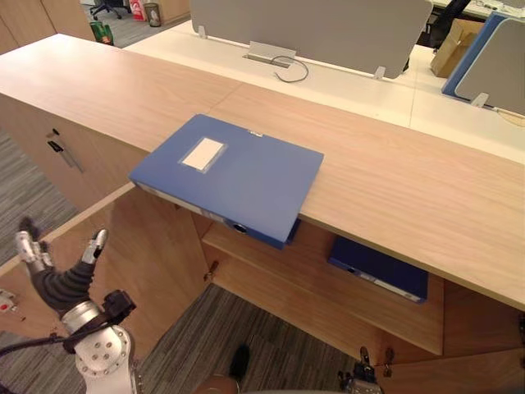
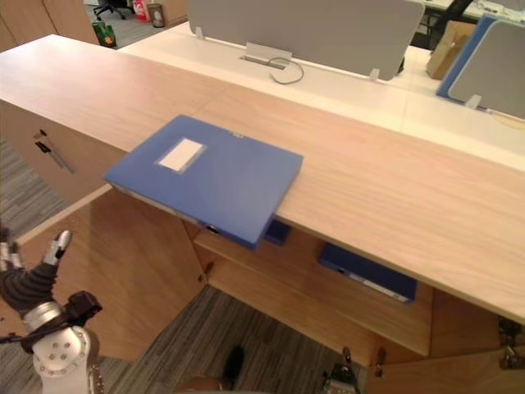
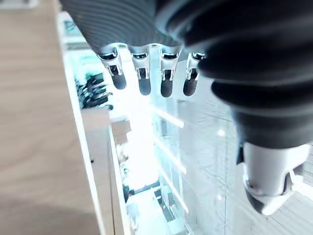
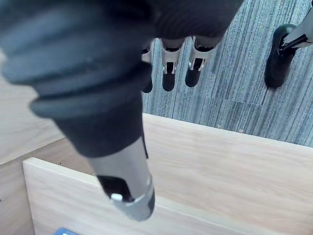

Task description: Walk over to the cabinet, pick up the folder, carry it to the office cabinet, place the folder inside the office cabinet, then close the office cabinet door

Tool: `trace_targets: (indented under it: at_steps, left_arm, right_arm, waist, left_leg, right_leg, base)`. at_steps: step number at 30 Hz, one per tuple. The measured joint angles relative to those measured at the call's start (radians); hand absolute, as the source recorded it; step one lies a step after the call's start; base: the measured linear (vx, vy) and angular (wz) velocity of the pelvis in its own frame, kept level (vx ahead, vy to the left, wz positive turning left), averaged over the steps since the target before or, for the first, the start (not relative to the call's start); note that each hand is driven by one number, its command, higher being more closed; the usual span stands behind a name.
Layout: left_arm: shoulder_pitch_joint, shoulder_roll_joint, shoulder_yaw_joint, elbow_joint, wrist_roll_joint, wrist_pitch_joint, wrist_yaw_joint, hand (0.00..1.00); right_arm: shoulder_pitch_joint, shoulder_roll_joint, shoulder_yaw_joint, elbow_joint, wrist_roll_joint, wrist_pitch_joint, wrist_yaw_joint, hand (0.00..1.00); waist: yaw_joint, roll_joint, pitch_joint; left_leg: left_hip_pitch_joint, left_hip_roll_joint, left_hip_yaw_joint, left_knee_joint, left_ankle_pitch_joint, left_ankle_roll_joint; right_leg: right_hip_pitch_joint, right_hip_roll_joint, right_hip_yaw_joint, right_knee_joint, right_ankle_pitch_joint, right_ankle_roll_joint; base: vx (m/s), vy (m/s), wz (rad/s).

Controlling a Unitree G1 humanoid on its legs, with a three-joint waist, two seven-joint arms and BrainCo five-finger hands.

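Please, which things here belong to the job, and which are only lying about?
For the job:
folder, overhanging the cabinet top's edge
open door
left hand, open
right hand, open

Lying about:
second folder on the shelf inside
grey divider
cable
cardboard box

half hidden beneath the countertop (image 1: pixel 410 189), a second blue folder (image 1: pixel 379 269); cut by the bottom edge, the right hand (image 1: pixel 361 379); blurred past telling, the room beyond the left hand (image 3: pixel 143 81).
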Motion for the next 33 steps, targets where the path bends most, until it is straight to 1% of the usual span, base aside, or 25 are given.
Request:
trace_targets:
  at_steps: [2,3,5,6,7,8,10,11,13,17,21,22,23,25,28,33]
  left_arm:
    - [-0.001,0.001,-0.004,-0.017,0.118,0.000,0.049,0.00]
    - [-0.002,0.003,-0.020,-0.025,0.184,0.001,0.070,0.00]
    - [-0.001,0.012,-0.076,-0.028,0.286,0.001,0.091,0.00]
    - [0.001,0.027,-0.123,-0.028,0.349,0.001,0.092,0.00]
    - [0.001,0.057,-0.167,-0.027,0.407,-0.001,0.092,0.00]
    - [0.000,0.076,-0.186,-0.027,0.427,-0.002,0.091,0.00]
    - [-0.007,0.155,-0.218,-0.015,0.524,-0.018,0.079,0.00]
    - [-0.011,0.170,-0.220,-0.007,0.539,-0.023,0.077,0.00]
    - [-0.035,0.228,-0.228,0.053,0.582,-0.038,0.068,0.00]
    - [-0.043,0.285,-0.243,0.115,0.620,-0.046,0.037,0.00]
    - [-0.067,0.364,-0.254,0.136,0.652,-0.058,0.009,0.00]
    - [-0.075,0.388,-0.262,0.136,0.657,-0.062,0.003,0.00]
    - [-0.081,0.399,-0.263,0.137,0.660,-0.064,0.000,0.00]
    - [-0.105,0.444,-0.263,0.149,0.692,-0.074,-0.001,0.00]
    - [-0.125,0.492,-0.263,0.172,0.709,-0.077,-0.003,0.00]
    - [-0.137,0.547,-0.272,0.193,0.733,-0.088,-0.024,0.00]
  right_arm:
    - [0.003,0.000,-0.012,0.002,-0.001,-0.004,-0.002,0.00]
    - [0.006,-0.001,-0.028,0.005,-0.001,-0.007,-0.002,0.00]
    - [0.017,-0.003,-0.039,0.014,-0.003,-0.013,-0.002,0.00]
    - [0.021,-0.003,-0.039,0.025,-0.005,-0.016,-0.001,0.00]
    - [0.021,-0.003,-0.039,0.044,-0.005,-0.017,0.001,0.00]
    - [0.021,-0.004,-0.039,0.052,-0.006,-0.017,0.002,0.00]
    - [0.022,-0.006,-0.039,0.092,-0.038,-0.018,0.006,0.00]
    - [0.023,-0.008,-0.039,0.099,-0.040,-0.018,0.009,0.00]
    - [0.022,-0.016,-0.039,0.123,-0.039,-0.019,0.024,0.00]
    - [0.022,-0.028,-0.040,0.140,-0.039,-0.022,0.033,0.00]
    - [0.021,-0.042,-0.045,0.166,-0.040,-0.025,0.037,0.00]
    - [0.021,-0.045,-0.065,0.171,-0.039,-0.025,0.041,0.00]
    - [0.021,-0.047,-0.072,0.175,-0.040,-0.025,0.042,0.00]
    - [0.023,-0.050,-0.077,0.176,-0.040,-0.025,0.044,0.00]
    - [0.024,-0.052,-0.077,0.176,-0.040,-0.025,0.049,0.00]
    - [0.024,-0.061,-0.077,0.176,-0.041,-0.024,0.055,0.00]
  waist:
    - [-0.002,0.001,-0.002]
    - [-0.003,0.002,-0.003]
    - [-0.003,0.003,-0.016]
    - [-0.004,0.004,-0.021]
    - [-0.008,0.006,-0.025]
    - [-0.011,0.005,-0.026]
    - [-0.012,0.005,-0.028]
    - [-0.013,0.006,-0.028]
    - [-0.017,0.004,-0.030]
    - [-0.018,0.002,-0.037]
    - [-0.018,0.003,-0.042]
    - [-0.018,0.004,-0.045]
    - [-0.018,0.003,-0.047]
    - [-0.018,0.003,-0.051]
    - [-0.021,0.002,-0.054]
    - [-0.023,0.001,-0.055]
  left_leg:
    - [0.005,0.002,0.007,0.000,-0.002,0.002]
    - [0.008,0.003,0.007,0.000,-0.008,0.010]
    - [0.008,0.003,0.010,0.000,-0.009,0.011]
    - [0.008,0.003,0.014,0.000,-0.009,0.011]
    - [0.008,0.004,0.017,0.000,-0.010,0.012]
    - [0.008,0.006,0.020,0.000,-0.012,0.010]
    - [0.008,0.012,0.039,0.000,-0.015,0.006]
    - [0.007,0.013,0.042,0.000,-0.016,0.005]
    - [0.007,0.015,0.048,0.000,-0.014,0.000]
    - [0.006,0.020,0.063,0.001,-0.014,0.001]
    - [0.007,0.024,0.062,0.000,-0.015,-0.001]
    - [0.007,0.025,0.062,0.000,-0.016,-0.002]
    - [0.007,0.025,0.062,0.000,-0.016,-0.002]
    - [0.009,0.029,0.062,0.000,-0.020,-0.008]
    - [0.010,0.033,0.063,-0.001,-0.019,-0.011]
    - [0.011,0.037,0.067,-0.001,-0.018,-0.012]
  right_leg:
    - [0.000,0.001,0.006,-0.004,0.001,0.002]
    - [0.000,0.001,0.007,-0.007,0.001,0.002]
    - [-0.002,0.002,0.012,-0.009,0.001,0.002]
    - [-0.003,0.002,0.019,-0.011,0.001,0.002]
    - [-0.006,0.003,0.025,-0.012,0.001,0.002]
    - [-0.007,0.004,0.029,-0.013,0.001,0.001]
    - [-0.014,0.008,0.053,-0.024,0.003,-0.002]
    - [-0.016,0.009,0.057,-0.026,0.004,-0.002]
    - [-0.016,0.017,0.063,-0.031,0.006,-0.004]
    - [-0.020,0.018,0.081,-0.030,0.007,-0.003]
    - [-0.018,0.023,0.083,-0.032,0.006,-0.003]
    - [-0.018,0.024,0.084,-0.032,0.006,-0.004]
    - [-0.018,0.025,0.084,-0.032,0.006,-0.004]
    - [-0.018,0.028,0.086,-0.030,0.005,-0.005]
    - [-0.025,0.031,0.094,-0.028,0.003,-0.009]
    - [-0.028,0.033,0.103,-0.028,0.003,-0.010]
  base:
    - [-0.01,-0.021,-0.10]
    - [-0.02,-0.020,-0.05]
    - [-0.01,-0.012,-0.05]
    - [0.00,-0.008,-0.10]
    - [0.00,-0.008,-0.10]
    - [0.00,-0.008,-0.17]
    - [0.01,-0.013,-0.25]
    - [0.01,-0.025,-0.18]
    - [0.02,-0.042,-0.09]
    - [0.04,-0.038,-0.12]
    - [0.02,-0.031,-0.01]
    - [0.00,0.000,0.00]
    - [0.00,0.000,0.00]
    - [-0.01,-0.008,-0.02]
    - [-0.04,-0.011,-0.05]
    - [-0.02,-0.007,-0.03]
